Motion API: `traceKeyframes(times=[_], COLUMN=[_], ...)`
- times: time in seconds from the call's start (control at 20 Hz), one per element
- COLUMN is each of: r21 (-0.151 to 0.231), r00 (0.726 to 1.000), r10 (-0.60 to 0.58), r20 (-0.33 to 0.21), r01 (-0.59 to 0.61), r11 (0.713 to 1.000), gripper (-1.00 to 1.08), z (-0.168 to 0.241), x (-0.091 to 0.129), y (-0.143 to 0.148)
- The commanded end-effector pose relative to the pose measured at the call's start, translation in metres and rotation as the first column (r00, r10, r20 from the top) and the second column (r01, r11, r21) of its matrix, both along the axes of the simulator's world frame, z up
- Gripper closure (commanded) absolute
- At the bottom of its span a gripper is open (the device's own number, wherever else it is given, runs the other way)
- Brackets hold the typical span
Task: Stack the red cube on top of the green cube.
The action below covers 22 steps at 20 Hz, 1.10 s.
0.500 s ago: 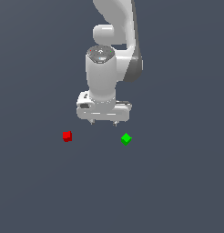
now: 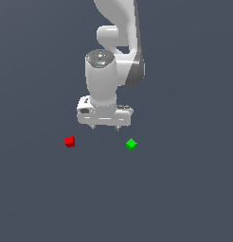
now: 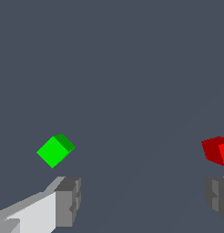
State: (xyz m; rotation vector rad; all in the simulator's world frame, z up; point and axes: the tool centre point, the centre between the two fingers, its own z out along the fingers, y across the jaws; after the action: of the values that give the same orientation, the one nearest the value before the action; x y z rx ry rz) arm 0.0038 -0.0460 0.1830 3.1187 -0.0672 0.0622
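Note:
The red cube [image 2: 69, 141] lies on the dark grey floor toward the exterior view's left. The green cube [image 2: 131, 144] lies corner-on toward the exterior view's right, well apart from the red one. My gripper [image 2: 105, 127] hangs above the floor between the two cubes, a bit behind them, open and empty. In the wrist view the green cube [image 3: 55, 150] sits beyond one grey fingertip [image 3: 68, 200], and the red cube [image 3: 217, 150] is cut by the frame edge beyond the other fingertip [image 3: 217, 195].
The white arm [image 2: 116, 56] rises from the gripper toward the back of the scene. The floor [image 2: 184, 198] is a plain dark grey surface with nothing else on it in view.
The gripper and arm have shifted slightly toward the exterior view's left. The two cubes have not moved.

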Motion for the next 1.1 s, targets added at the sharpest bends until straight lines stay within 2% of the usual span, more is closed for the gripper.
traceKeyframes(times=[0.0, 0.35, 1.05], r21=[0.001, 0.004, 0.017], r00=[1.000, 0.998, 0.980], r10=[0.010, 0.060, 0.197], r20=[-0.002, -0.010, -0.030], r01=[-0.010, -0.060, -0.197], r11=[1.000, 0.998, 0.980], gripper=[-0.92, -0.92, -0.92], z=[-0.005, -0.026, -0.087], x=[-0.002, -0.012, -0.026], y=[-0.009, -0.047, -0.154])
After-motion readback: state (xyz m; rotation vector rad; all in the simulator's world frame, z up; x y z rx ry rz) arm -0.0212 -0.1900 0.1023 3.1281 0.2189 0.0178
